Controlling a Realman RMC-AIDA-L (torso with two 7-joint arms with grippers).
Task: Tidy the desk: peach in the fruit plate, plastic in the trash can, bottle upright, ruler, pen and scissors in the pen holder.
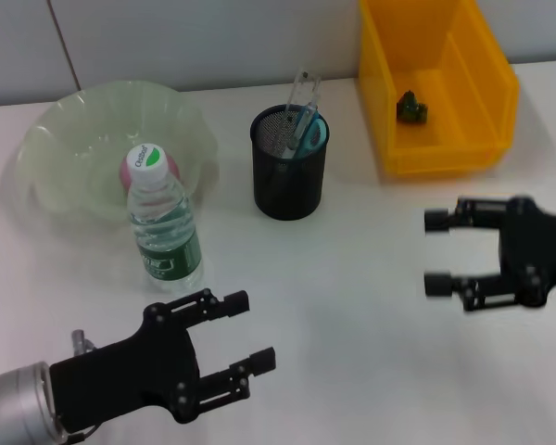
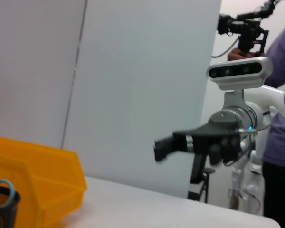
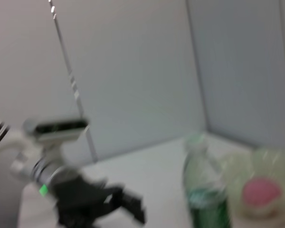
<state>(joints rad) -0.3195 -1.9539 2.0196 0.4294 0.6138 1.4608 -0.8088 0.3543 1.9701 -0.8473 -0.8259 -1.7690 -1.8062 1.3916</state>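
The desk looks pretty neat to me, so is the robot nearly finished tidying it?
It looks finished. The peach lies in the fruit plate, the bottle stands upright, scissors and slim items sit in the pen holder, and a dark scrap is in the yellow bin. Left gripper and right gripper hover open, holding nothing.

Black mesh pen holder [image 1: 290, 165]; clear plastic bottle [image 1: 164, 222]; glossy yellow bin [image 1: 435, 83].

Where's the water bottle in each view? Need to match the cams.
Head view: water bottle stands upright, left of centre, in front of the fruit plate.
Left wrist view: not in it.
Right wrist view: lower right, beside the plate.
Shared landmark: pink peach in the plate.
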